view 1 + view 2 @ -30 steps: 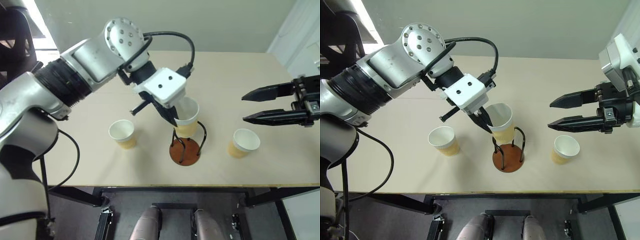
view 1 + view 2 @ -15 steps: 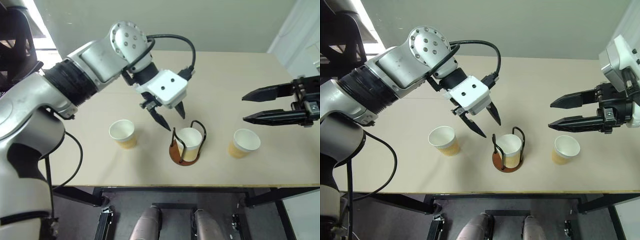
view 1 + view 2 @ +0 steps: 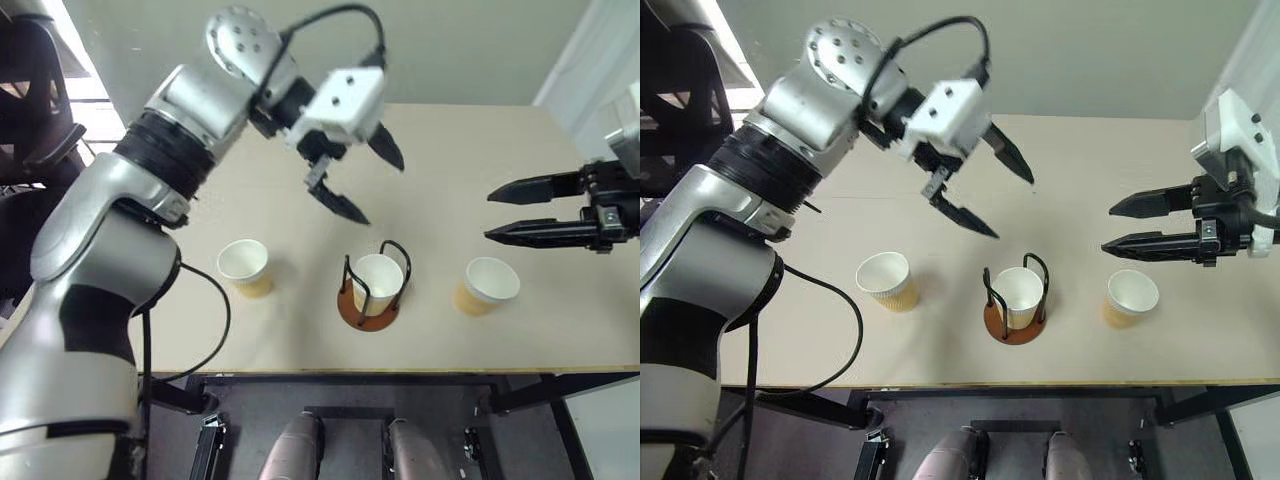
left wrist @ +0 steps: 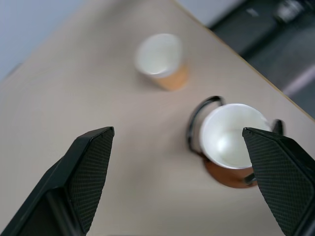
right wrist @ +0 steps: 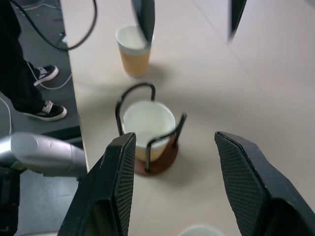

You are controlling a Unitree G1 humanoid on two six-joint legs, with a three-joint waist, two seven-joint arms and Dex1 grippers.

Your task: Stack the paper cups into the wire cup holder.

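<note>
Broadly, a pale wooden table (image 3: pixel 480 150) is filling the scene. Above its middle, the left gripper (image 3: pixel 365 175) is hanging with its two black fingers spread wide, grasping nothing. At the right edge, the right gripper (image 3: pixel 505 212) is hovering over the table, fingers parted and empty. Near the front edge, the wire cup holder (image 3: pixel 371 300) is standing upright with one paper cup (image 3: pixel 379 281) sitting inside its loops. A second cup (image 3: pixel 246 266) is standing to its left, and a third cup (image 3: pixel 485 285) to its right, below the right gripper.
</note>
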